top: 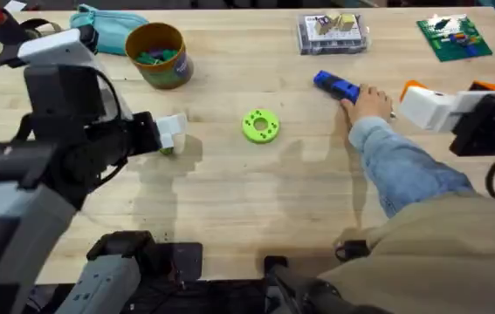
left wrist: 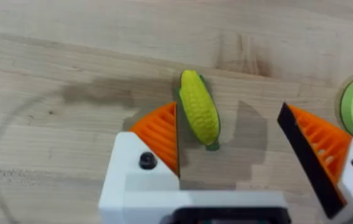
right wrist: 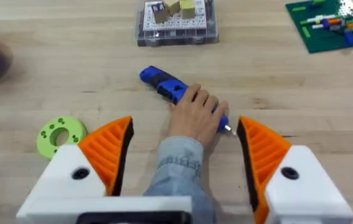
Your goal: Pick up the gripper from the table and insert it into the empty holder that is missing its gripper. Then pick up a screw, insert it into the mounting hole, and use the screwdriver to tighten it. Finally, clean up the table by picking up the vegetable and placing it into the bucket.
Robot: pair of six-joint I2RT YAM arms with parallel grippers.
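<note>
The vegetable, a small yellow corn cob, lies on the wood between the open fingers of my left gripper, close to one orange pad. In the overhead view this left gripper hovers over the corn, left of centre. A person's hand rests on the blue screwdriver. My right gripper stands open just to the right of that hand and the screwdriver. The mustard-yellow bucket stands at the back left. The table gripper, its holder and the screws are out of view.
A green round disc lies mid-table, right of the corn. At the back are a teal pouch, a clear plastic box and a green board. The person's blue sleeve crosses the right front.
</note>
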